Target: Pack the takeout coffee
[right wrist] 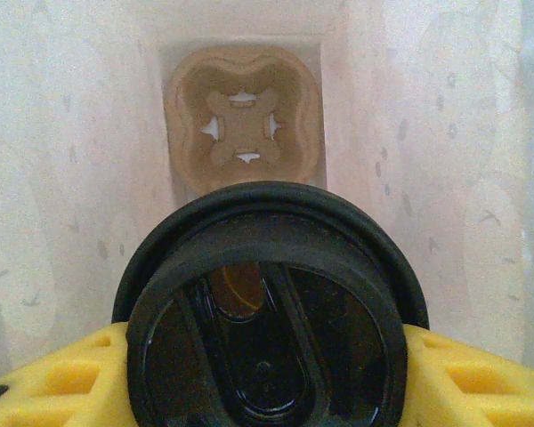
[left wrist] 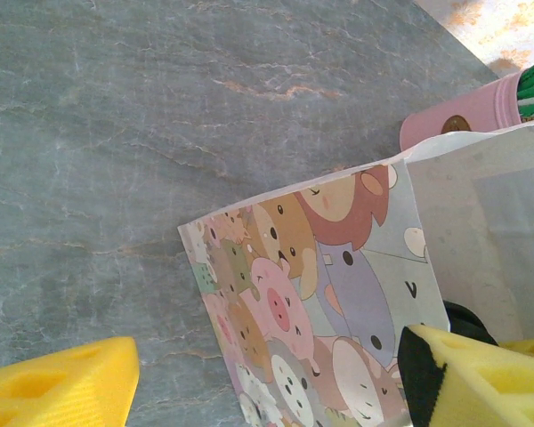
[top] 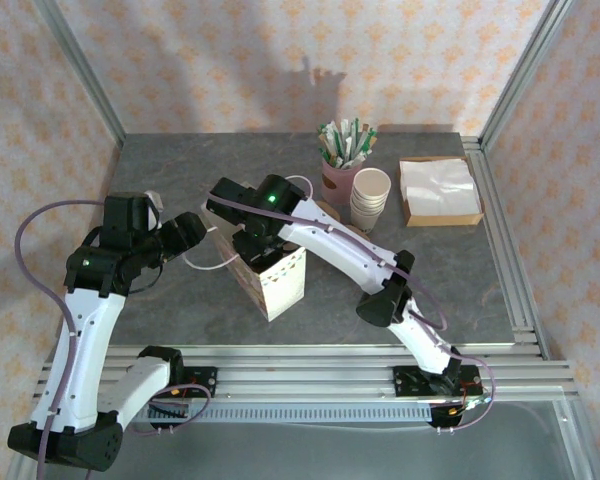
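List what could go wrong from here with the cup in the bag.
1. The takeout coffee, gripped by the right gripper inside the bag, looks offset from the cardboard carrier below; it may miss the socket and tip.
2. The left gripper is open beside the bag, not clamping it, so the bag could slide or topple if pushed from inside.

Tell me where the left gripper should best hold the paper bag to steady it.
Probably the upper rim of the paper bag, on the wall facing the left gripper, coming from the left with one finger inside and one outside. The bag stands upright with its mouth open, its wall is thin, and the right gripper holds the takeout coffee inside.
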Controlling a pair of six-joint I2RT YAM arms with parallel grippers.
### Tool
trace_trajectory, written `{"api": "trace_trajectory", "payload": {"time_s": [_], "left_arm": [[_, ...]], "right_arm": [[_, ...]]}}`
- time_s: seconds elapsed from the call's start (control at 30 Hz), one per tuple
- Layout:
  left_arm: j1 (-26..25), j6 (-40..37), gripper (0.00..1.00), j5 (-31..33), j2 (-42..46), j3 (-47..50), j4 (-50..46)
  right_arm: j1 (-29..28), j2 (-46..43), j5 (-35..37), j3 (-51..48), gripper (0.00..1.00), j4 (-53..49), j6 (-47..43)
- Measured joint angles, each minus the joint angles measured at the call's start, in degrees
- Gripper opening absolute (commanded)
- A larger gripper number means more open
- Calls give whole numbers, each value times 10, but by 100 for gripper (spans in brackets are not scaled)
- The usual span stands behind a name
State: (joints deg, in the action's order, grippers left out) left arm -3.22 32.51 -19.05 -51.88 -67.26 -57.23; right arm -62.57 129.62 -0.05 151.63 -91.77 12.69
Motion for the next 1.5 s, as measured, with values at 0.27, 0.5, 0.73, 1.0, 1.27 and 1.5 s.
{"api": "trace_trajectory", "payload": {"time_s": [0.27,0.5,0.73,1.0,1.27,1.5], "left_arm": [[0,0,77,0,0,4,0],[0,0,77,0,0,9,0],[0,0,77,0,0,10,0],[0,0,77,0,0,10,0],[0,0,77,0,0,10,0],[0,0,77,1,0,10,0]], "right_arm": [[7,4,-8,0,56,0,0],[11,4,-21,-9,56,0,-1],[12,4,-30,-28,56,-2,-9],[17,4,-32,-61,55,-5,-20],[19,4,-41,-62,54,-5,-24],[20,4,-58,-63,54,-4,-24]]}}
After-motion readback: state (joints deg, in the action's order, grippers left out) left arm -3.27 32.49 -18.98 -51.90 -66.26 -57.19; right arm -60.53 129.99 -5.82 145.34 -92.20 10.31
